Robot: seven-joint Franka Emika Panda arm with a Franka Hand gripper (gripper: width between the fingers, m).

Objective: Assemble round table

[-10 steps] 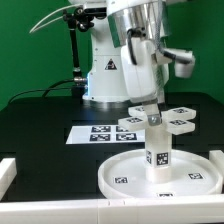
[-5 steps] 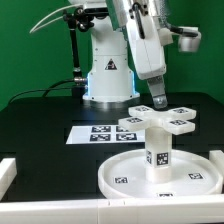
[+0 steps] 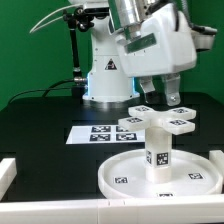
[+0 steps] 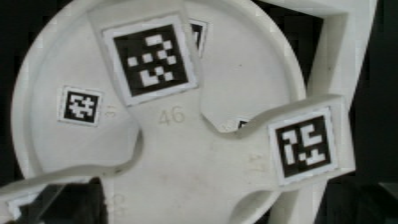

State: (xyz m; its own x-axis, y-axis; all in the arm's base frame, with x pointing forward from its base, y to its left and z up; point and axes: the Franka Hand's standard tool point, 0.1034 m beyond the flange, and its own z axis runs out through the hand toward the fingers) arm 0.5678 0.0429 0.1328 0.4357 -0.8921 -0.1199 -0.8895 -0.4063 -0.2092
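Observation:
The round disc (image 3: 125, 172) lies at the front of the black table. The short leg (image 3: 157, 142) stands upright on its middle. The cross-shaped foot piece (image 3: 181, 124) sits on top of the leg, its tagged arms facing up. My gripper (image 3: 160, 96) hangs open and empty a little above the foot piece, touching nothing. In the wrist view a white tagged part, probably the foot piece (image 4: 196, 130), fills the picture. My own fingers do not show clearly there.
The marker board (image 3: 100, 133) lies flat on the exterior view's left of the foot piece. White border rails stand at the table's left edge (image 3: 6, 170) and right edge (image 3: 217, 160). The robot base (image 3: 105, 75) stands at the back.
My gripper was down at the leg's top a second ago. It has let go, risen over the foot piece and turned, so both fingers now show apart.

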